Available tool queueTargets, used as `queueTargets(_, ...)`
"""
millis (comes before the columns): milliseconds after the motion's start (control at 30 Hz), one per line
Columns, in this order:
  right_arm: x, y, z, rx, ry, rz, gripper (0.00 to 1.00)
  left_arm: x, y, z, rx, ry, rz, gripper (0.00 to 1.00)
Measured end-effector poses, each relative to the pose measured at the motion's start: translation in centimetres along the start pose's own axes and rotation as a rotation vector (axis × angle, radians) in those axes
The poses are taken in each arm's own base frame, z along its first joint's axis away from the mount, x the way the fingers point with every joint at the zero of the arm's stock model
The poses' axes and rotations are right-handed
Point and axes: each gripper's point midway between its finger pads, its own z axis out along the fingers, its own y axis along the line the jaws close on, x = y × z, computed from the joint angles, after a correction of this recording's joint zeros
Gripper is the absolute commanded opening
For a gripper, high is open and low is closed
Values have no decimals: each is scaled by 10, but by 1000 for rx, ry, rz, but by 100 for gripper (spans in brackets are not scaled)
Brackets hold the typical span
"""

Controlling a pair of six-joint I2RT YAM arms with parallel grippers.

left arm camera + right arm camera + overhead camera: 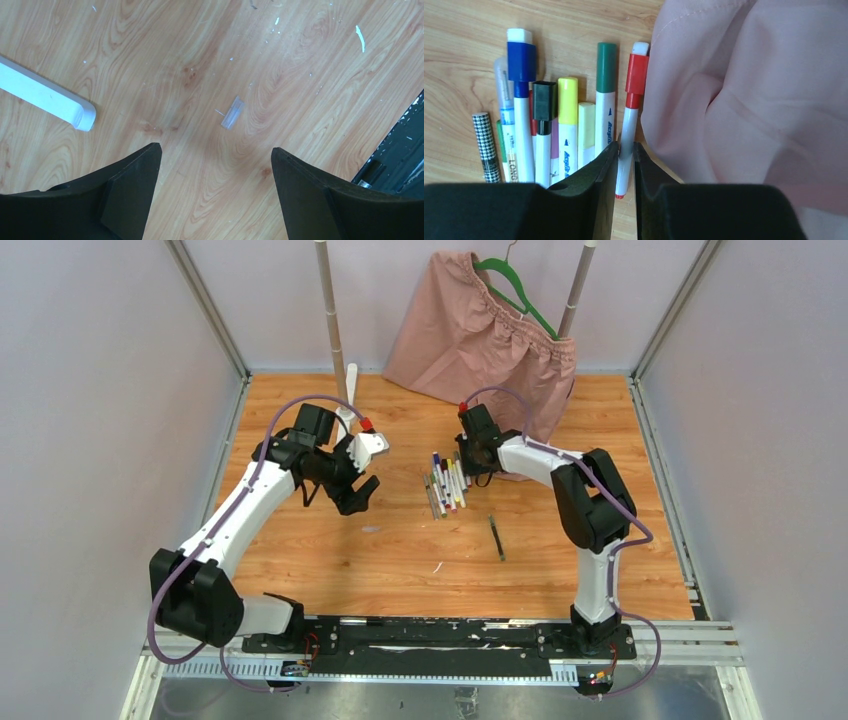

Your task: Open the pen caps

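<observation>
The red cap (637, 75) sits unopened on the red-capped pen (628, 135), outermost in the cluster of pens (445, 482) at the middle of the counter (400, 560). In the right wrist view the cap lies at 12 o'clock from your right pincer (625, 150). The pen's long axis runs 12 to 6, straight down through the jaws. That pincer is drawn in narrow, its two pads pressed to either side of the white barrel below the cap, and it appears to have the pen in its grip.

Eight pens can be counted outright there: houndstooth, clear, blue, black, yellow, pale yellow, green and red. Slivers of at least two more show beneath them. All lie roughly parallel, caps toward 12. One lone dark pen (497, 538) lies apart, at 5 o'clock from the cluster in the overhead view.

The pink cloth (749, 100) crowds the red-capped pen from 3 o'clock.

Your left pincer (216, 150) hangs at 9 o'clock from the cluster, well apart. It is spread wide and holds nothing. Below it are one clear plastic piece (232, 112) and one white bar (47, 95). The right arm is plainly the nearer. By the look of it, the pull calls for the left to come across to the cap.
</observation>
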Motion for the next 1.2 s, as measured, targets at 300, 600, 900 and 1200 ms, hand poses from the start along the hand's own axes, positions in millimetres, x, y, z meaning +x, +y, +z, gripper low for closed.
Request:
queueTargets(300, 3, -1, 7, 3, 17, -4, 23, -2, -2, -1, 6, -9, -11, 87)
queueTargets(600, 3, 0, 4, -2, 17, -5, 0, -4, -4, -4, 7, -24, -12, 89)
queueTargets(900, -44, 10, -59, -56, -123, -3, 0, -9, -5, -11, -10, -45, 15, 91)
queueTargets(1200, -65, 69, -151, -375, -232, -44, 0, -36, -17, -53, -62, -208, 319, 88)
